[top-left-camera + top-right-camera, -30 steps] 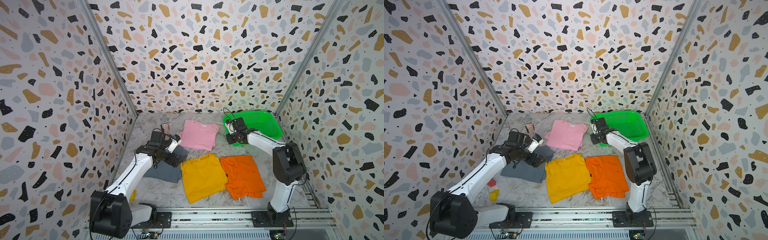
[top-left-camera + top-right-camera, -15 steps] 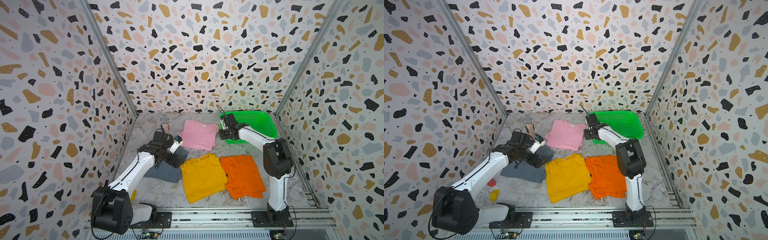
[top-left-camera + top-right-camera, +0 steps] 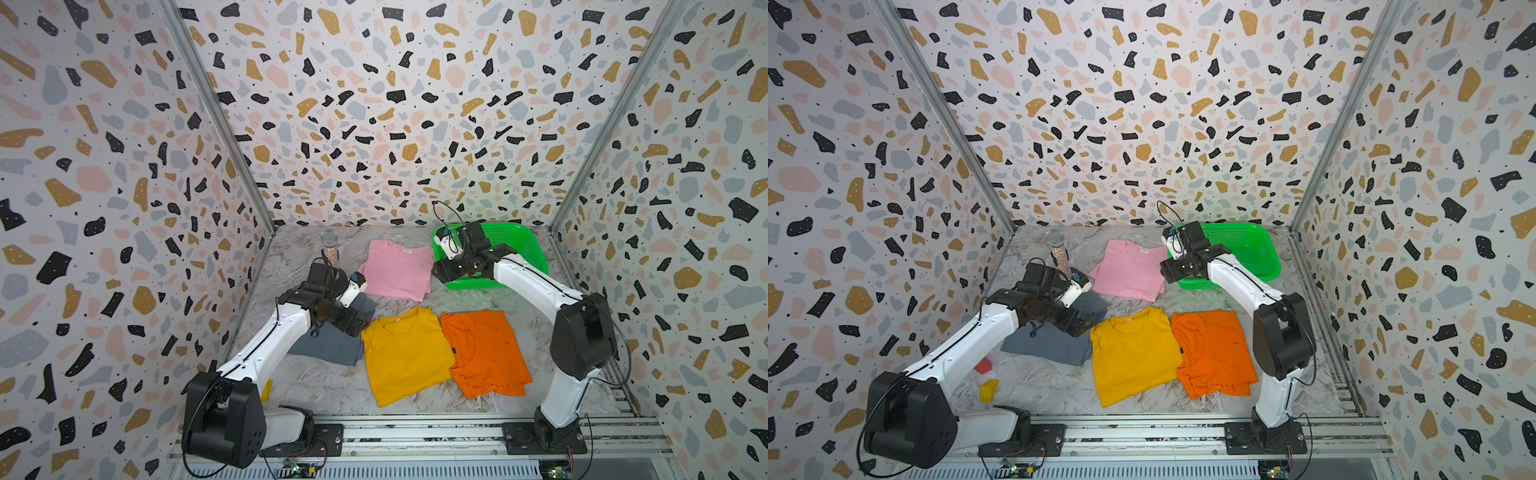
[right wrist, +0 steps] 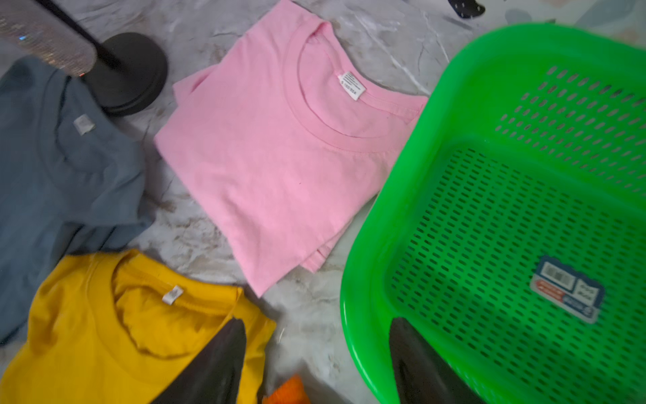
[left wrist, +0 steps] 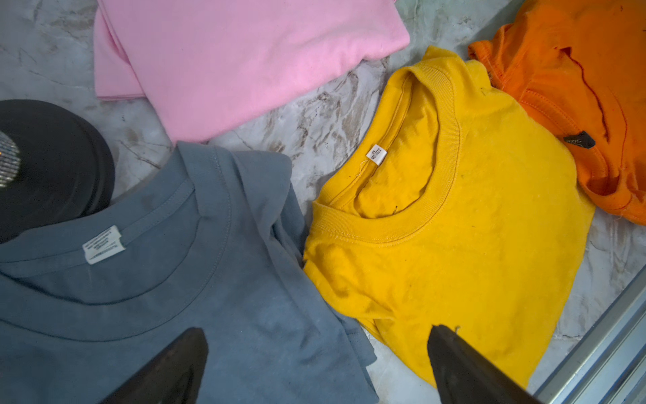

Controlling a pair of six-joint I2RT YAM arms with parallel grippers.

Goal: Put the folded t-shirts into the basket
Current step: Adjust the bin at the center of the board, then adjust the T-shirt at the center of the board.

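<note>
Pointing collar rearward, pink t-shirt (image 3: 397, 270)

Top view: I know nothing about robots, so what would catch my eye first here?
Brightest are the pink t-shirt at the back and the grey-blue t-shirt, yellow t-shirt and orange t-shirt in front, all folded on the marbled tabletop. A vivid green basket sits empty at the far right, inside speckled terrazzo walls.
</note>
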